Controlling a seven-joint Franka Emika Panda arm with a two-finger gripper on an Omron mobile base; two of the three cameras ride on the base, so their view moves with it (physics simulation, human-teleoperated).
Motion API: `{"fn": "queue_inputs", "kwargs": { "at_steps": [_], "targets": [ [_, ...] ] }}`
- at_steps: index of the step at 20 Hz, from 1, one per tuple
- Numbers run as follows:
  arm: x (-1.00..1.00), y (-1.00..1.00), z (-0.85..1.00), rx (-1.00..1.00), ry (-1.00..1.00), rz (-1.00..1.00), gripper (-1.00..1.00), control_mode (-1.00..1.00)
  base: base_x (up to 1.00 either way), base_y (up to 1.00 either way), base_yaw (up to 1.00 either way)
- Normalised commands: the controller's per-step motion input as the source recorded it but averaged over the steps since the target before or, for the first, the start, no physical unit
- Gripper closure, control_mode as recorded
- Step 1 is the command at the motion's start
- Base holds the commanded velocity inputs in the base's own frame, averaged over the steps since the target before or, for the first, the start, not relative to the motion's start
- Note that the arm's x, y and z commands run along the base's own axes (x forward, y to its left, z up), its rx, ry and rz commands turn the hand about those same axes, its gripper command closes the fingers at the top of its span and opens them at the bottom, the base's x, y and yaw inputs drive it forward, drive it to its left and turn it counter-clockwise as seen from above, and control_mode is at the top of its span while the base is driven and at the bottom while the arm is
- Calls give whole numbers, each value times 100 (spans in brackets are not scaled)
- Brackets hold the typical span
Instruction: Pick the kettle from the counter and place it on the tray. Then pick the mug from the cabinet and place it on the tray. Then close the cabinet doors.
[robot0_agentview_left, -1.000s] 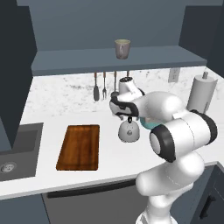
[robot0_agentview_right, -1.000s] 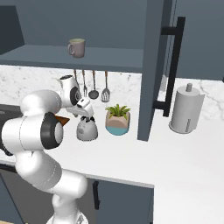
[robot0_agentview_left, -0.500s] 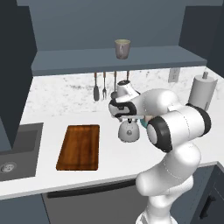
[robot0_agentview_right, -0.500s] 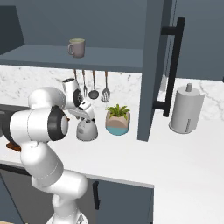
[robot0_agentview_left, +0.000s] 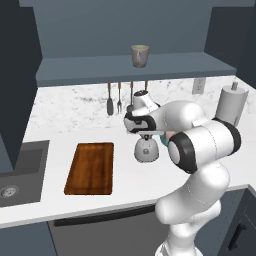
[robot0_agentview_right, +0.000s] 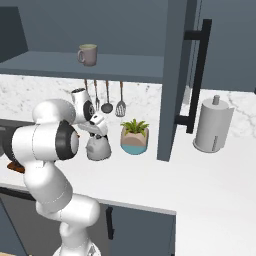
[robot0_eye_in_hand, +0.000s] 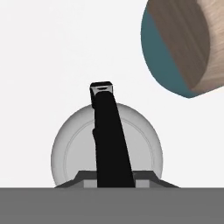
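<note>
Kettle (robot0_agentview_left: 146, 149) sits on the counter (robot0_agentview_left: 125, 175) at frame centre, right of the tray (robot0_agentview_left: 90, 167); the gripper (robot0_agentview_left: 145, 134) hangs directly over its black handle (whether clamped, I cannot tell), positioned for lifting.

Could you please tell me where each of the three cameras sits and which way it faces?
Left base view: behind the arm to its left, looking forward and down at the counter, tray, kettle and mug; the arm rises lower right.
Right base view: behind to its right, facing the kettle, plant pot and towel roll; the arm rises lower left.
Hand view: on the hand, looking straight down on the kettle's handle.
All three share the kettle.
</note>
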Motion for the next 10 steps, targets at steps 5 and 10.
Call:
{"fn": "queue_inputs", "kwargs": {
  "at_steps": [5, 10],
  "targets": [
    [-31, 10, 0, 0, -5, 0, 100, -100, 0, 0, 0],
    [-46, 26, 12, 0, -11, 1, 100, -100, 0, 0, 0]
  ]
}}
